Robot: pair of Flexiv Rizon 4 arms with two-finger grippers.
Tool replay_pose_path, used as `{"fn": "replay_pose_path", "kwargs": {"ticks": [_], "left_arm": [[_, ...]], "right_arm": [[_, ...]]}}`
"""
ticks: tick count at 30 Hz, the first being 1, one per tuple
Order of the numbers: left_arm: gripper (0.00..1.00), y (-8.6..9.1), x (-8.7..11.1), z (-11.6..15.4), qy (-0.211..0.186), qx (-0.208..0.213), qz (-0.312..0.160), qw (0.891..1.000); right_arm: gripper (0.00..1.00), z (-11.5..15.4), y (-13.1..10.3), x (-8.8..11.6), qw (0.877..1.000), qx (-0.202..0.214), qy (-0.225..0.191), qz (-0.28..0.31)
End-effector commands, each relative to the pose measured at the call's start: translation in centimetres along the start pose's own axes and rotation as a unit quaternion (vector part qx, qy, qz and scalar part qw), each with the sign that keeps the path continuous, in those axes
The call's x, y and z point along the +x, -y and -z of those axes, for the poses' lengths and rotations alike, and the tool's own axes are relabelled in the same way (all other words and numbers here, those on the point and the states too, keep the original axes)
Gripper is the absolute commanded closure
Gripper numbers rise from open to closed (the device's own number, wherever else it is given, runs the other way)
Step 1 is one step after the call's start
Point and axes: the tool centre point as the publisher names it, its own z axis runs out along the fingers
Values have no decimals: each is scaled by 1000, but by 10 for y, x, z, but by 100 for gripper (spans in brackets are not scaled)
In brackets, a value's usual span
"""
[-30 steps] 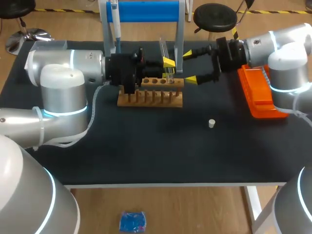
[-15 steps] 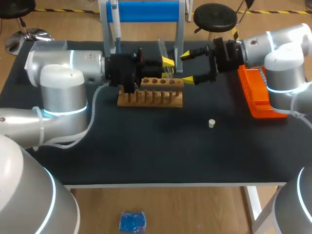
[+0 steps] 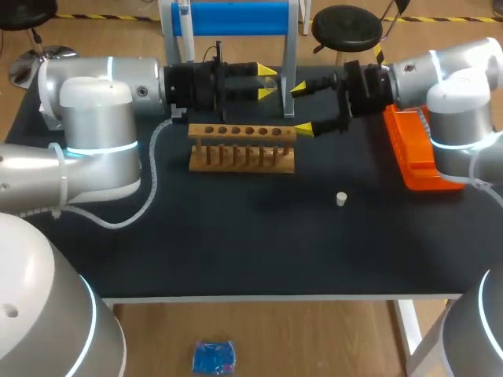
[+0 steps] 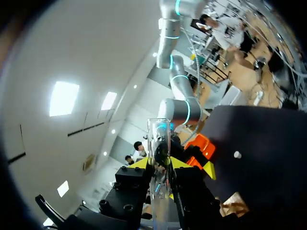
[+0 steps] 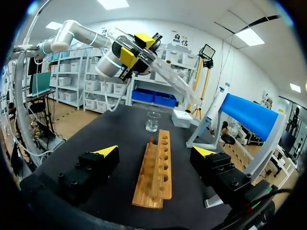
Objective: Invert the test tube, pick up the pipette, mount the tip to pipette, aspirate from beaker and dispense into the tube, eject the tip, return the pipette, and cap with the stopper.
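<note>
Glass test tube (image 4: 157,191) slanted, clamped in left end effector (image 4: 159,164); right end effector (image 5: 154,151) apart.

Two bulky arms made of glossy silver-grey rounded segments, with thin glowing cyan bands ringing the joints: left arm (image 3: 102,118) at nine o'clock, right arm (image 3: 456,86) at three o'clock. A pale cable, cinched with ties, loops along the left arm. The left gripper (image 3: 266,82) and right gripper (image 3: 302,108) are black and blocky, studded with screws, with yellow wedge tips.
</note>
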Motion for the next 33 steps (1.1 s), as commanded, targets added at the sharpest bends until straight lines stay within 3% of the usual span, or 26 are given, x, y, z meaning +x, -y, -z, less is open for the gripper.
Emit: {"fn": "replay_pose_path", "kwargs": {"ticks": [1,8,11,14,15,16,18,21,25,33], "left_arm": [[100,3,-2,-1,0,-8,59,998],[100,3,-2,-1,0,-8,59,998],[100,-6,-1,6,-1,-32,175,984],[100,-13,2,9,-7,-34,254,967],[100,-17,3,10,13,-30,275,961],[100,-21,3,10,13,-23,285,958],[100,-30,6,8,29,-14,335,942],[100,-41,7,6,33,3,367,929],[100,-51,6,5,22,11,396,918],[100,-53,4,5,22,9,399,917]], "right_arm": [[0,0,0,0,1000,0,1,0],[0,0,0,0,1000,0,1,0],[0,0,0,0,1000,0,1,0],[0,0,0,0,1000,0,1,0],[0,0,0,0,1000,0,1,0],[0,0,0,0,1000,0,1,0],[0,0,0,0,1000,0,1,0],[0,0,0,0,1000,0,1,0],[0,0,0,0,1000,0,1,0],[0,0,0,0,1000,0,1,0]]}}
